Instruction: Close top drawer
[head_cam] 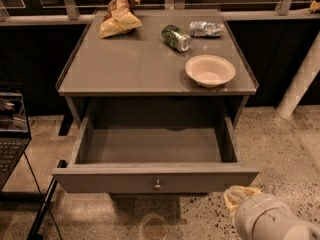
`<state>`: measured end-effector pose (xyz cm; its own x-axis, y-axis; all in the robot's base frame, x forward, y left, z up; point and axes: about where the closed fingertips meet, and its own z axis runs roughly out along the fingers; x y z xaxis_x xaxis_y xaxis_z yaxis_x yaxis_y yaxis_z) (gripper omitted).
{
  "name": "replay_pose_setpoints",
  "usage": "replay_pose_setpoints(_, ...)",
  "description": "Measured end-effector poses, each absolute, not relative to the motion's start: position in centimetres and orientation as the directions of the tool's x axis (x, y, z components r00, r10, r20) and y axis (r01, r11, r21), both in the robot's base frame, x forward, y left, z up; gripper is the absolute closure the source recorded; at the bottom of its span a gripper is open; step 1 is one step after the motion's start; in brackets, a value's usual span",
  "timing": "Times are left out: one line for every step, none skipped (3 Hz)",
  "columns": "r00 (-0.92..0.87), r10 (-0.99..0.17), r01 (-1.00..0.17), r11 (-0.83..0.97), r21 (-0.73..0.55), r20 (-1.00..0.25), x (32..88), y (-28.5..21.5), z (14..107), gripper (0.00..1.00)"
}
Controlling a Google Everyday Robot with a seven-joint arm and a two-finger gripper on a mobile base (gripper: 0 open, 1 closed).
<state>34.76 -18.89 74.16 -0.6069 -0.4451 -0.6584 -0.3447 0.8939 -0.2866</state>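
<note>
- Drawer stands pulled out under the worktop's front edge.
- Gripper sits low, just beside the drawer's front right corner; its grip state cannot be told.
- Bowl lies near the worktop's front right corner.

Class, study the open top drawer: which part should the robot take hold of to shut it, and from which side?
Probably grip the small round knob centred on the flat front of the top drawer, coming straight from the front; it is the only protruding part. The end effector sits low right, in front of the drawer.
</note>
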Motion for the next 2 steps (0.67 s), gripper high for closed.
replay_pose_setpoints(-0.651, -0.353, -0.273, 0.935, -0.227, -0.672, 33.19, -18.72, 72.11, 1.00)
replay_pose_setpoints(-0.666, -0.310, -0.241, 0.950, -0.198, -0.679, 32.91, -18.52, 71.81, 1.00)
